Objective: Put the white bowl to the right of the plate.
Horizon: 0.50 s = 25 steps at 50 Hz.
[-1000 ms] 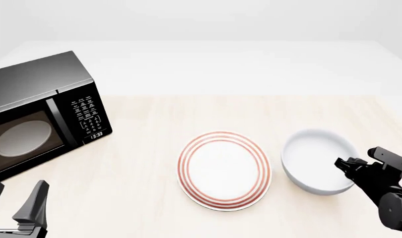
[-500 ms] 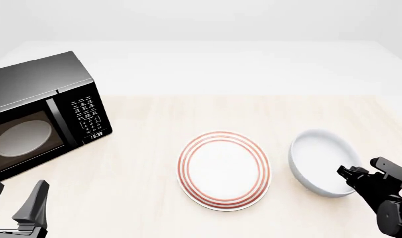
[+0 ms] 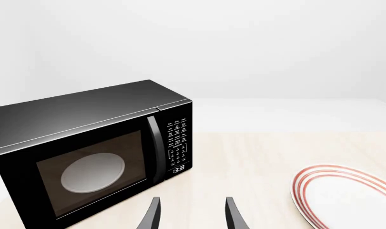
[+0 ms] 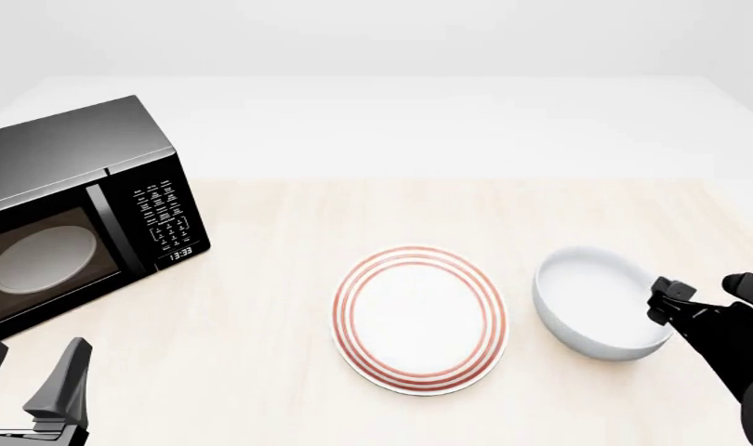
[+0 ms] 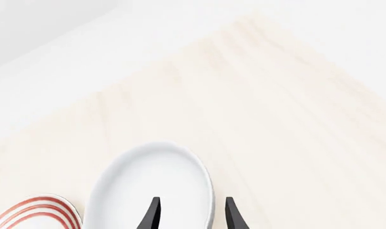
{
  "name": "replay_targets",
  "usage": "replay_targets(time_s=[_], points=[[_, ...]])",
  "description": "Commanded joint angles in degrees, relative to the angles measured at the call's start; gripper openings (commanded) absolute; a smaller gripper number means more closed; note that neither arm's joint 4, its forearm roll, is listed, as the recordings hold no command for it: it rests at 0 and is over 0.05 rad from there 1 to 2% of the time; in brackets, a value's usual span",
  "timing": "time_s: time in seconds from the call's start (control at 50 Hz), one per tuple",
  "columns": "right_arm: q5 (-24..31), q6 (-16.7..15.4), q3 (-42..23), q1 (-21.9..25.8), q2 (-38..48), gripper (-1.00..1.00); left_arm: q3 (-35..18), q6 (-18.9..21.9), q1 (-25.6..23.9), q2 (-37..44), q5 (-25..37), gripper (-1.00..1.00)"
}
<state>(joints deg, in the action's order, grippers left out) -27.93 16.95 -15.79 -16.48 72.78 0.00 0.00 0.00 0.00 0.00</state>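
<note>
1. Since a moment ago my right gripper has drawn back toward the right edge, and the white bowl has slid slightly left and away from me.
2. My right fingers are spread and straddle the bowl's near-right rim, one inside and one outside; whether they touch it I cannot tell.
3. The bowl rests on the bench just beside the plate, on its right, which I judge is where the task wants it.
4. My left gripper hangs idle and spread, near the microwave, well apart from the bowl.
5. The right wrist view shows the rim between my fingers. The left wrist view shows only microwave and plate edge, no bowl.
</note>
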Motion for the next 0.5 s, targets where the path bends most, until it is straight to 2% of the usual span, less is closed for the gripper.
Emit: replay_targets(time_s=[0.02,0.06,0.16,0.26,0.32,0.34,0.38,0.42,0.46,0.5], points=[[16.1,-0.83,-0.27,2.63,-20.76,1.0,0.0,0.0,0.0,0.0,0.0,1.0],[19.5,-1.39,-0.63,3.38,-24.7,1.0,0.0,0.0,0.0,0.0,0.0,1.0],[21.22,-1.19,0.42,6.61,-28.71,1.0,0.0,0.0,0.0,0.0,0.0,1.0],[16.77,-0.68,2.86,12.2,-27.09,1.0,0.0,0.0,0.0,0.0,0.0,1.0],[14.04,-1.23,4.32,13.41,-27.55,1.0,0.0,0.0,0.0,0.0,0.0,1.0],[11.37,-0.78,5.58,14.75,-25.97,1.0,0.0,0.0,0.0,0.0,0.0,1.0],[10.01,-2.55,6.35,15.31,-26.44,1.0,0.0,0.0,0.0,0.0,0.0,1.0],[7.02,-1.62,8.08,16.49,-25.67,1.0,0.0,0.0,0.0,0.0,0.0,1.0],[3.67,-4.27,8.72,17.36,-21.93,1.0,0.0,0.0,0.0,0.0,0.0,1.0],[2.17,-5.15,9.94,17.99,-24.44,1.0,0.0,0.0,0.0,0.0,0.0,1.0]])
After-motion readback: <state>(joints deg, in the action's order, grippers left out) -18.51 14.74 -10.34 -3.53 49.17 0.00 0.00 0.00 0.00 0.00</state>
